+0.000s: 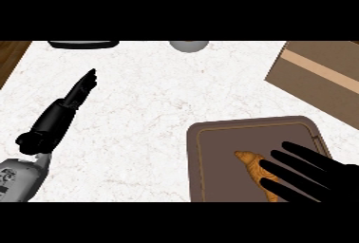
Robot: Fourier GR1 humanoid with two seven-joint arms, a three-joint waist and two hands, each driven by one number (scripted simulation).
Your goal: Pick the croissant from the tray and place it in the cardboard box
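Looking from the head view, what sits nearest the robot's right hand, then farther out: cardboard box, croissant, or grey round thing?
1. croissant, on the tray, partly under the right hand.
2. cardboard box, upper right.
3. grey round thing, top centre.

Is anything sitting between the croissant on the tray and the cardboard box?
Nothing visible does. Only counter surface lies between the tray and the cardboard box. The right hand, fingers straight, overlaps the near end of the croissant.
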